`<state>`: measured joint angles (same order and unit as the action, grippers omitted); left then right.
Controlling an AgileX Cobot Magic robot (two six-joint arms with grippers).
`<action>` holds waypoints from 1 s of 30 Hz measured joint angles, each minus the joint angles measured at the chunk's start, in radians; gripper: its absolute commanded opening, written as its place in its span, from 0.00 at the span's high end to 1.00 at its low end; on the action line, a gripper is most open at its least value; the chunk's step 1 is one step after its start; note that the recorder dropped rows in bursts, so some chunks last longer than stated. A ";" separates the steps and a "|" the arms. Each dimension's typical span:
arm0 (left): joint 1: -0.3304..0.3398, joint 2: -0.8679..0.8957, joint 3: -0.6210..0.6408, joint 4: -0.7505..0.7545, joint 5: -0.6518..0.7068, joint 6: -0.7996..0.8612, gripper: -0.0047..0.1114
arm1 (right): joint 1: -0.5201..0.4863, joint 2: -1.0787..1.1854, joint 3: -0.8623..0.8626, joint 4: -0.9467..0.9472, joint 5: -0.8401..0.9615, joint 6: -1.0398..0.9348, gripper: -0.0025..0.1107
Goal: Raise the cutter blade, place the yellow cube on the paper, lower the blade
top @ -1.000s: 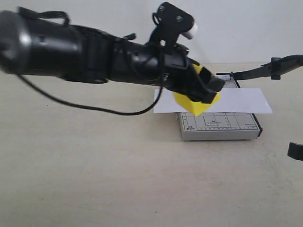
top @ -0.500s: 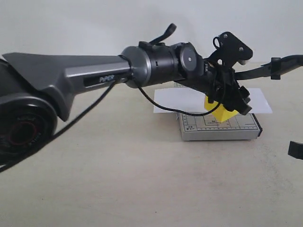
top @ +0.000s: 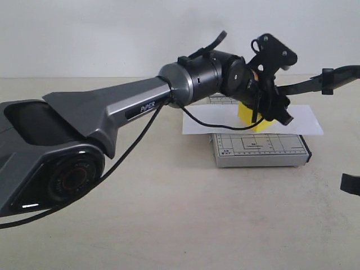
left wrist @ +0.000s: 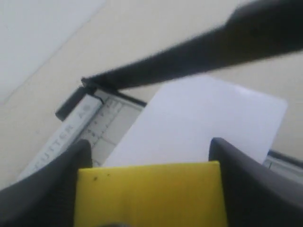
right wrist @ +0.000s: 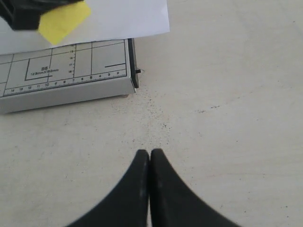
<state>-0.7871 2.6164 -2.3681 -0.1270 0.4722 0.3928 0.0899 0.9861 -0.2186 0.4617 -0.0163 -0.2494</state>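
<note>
The yellow cube (top: 245,114) is held clamped between the fingers (left wrist: 45,189) of the left tool (left wrist: 149,156). It is over the paper (top: 301,121), which is laid across the grey board (top: 259,151) toward the far edge of the bench (top: 140,225), right of its middle. Whether the cube's underside is already touching the sheet cannot be told. The cutter blade (top: 306,84) is seen raised, slanting up toward the bench's right edge, and nothing appears to be holding it. The right tool (right wrist: 150,158) is pressed together on nothing, over bare bench on the near side of the board. Several failures can be foreseen from here. If the cube were released from above the sheet, it could be tipped onto an edge or bounced off. The thin paper could be dragged or skewed as the fingers are opened and drawn back, since it is pinned by nothing but the cube. The unsupported blade might drop onto the left arm (this is judged the worst case, the arm being stretched beneath the lever's sweep). If the cube were set too near the board's cutting side, the blade would be stopped on it when lowered. Counted: one yellow cube, one paper, one cutter blade, one grey board, two tools.
</note>
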 measured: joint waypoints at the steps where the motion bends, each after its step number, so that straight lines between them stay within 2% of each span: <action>1: 0.000 0.013 0.000 0.011 0.005 -0.008 0.92 | 0.000 0.000 0.000 0.000 0.000 0.000 0.98; 7: 0.000 0.027 -0.002 0.034 0.002 -0.030 0.92 | 0.000 0.000 0.000 0.000 0.000 0.000 0.98; 9: 0.000 0.029 -0.002 0.034 -0.008 -0.032 0.84 | 0.000 0.000 0.000 0.000 0.000 0.000 0.98; 10: 0.000 0.029 -0.002 0.034 -0.010 -0.032 0.69 | 0.000 0.000 0.000 0.000 0.000 0.000 0.98; 11: 0.000 0.031 -0.002 0.034 -0.016 -0.032 0.59 | 0.000 0.000 0.000 0.000 0.000 0.000 0.98; 12: 0.000 0.031 -0.002 0.034 -0.018 -0.032 0.40 | 0.000 0.000 0.000 0.000 0.000 0.000 0.98; 13: 0.000 0.031 -0.002 0.034 -0.020 -0.032 0.29 | 0.000 0.000 0.000 0.000 0.000 0.000 0.98; 14: 0.000 0.031 -0.002 0.034 -0.020 -0.032 0.12 | 0.000 0.000 0.000 0.000 0.000 0.000 0.98; 15: 0.000 0.033 -0.002 0.034 -0.020 -0.032 0.04 | 0.000 0.000 0.000 0.000 0.000 0.000 0.98; 16: 0.000 0.035 -0.002 0.034 -0.020 -0.032 0.01 | 0.000 0.000 0.000 0.000 0.000 0.000 0.98; 22: 0.000 0.023 -0.033 0.034 -0.010 -0.032 0.01 | 0.000 0.000 0.000 0.000 0.000 0.000 0.98; 25: 0.000 -0.045 -0.065 0.034 0.072 -0.082 0.03 | 0.000 0.000 0.000 0.000 0.000 0.000 0.98; 26: 0.000 -0.063 -0.070 0.034 0.094 -0.105 0.07 | 0.000 0.000 0.000 0.000 0.000 0.000 0.98; 28: 0.000 -0.092 -0.074 0.034 0.148 -0.163 0.21 | 0.000 0.000 0.000 0.000 0.000 0.000 0.98; 30: 0.000 -0.104 -0.078 0.034 0.181 -0.226 0.45 | 0.000 0.000 0.000 0.000 0.000 0.000 0.98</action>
<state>-0.7871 2.5128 -2.4465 -0.0929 0.6532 0.1673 0.0899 0.9861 -0.2186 0.4617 -0.0163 -0.2494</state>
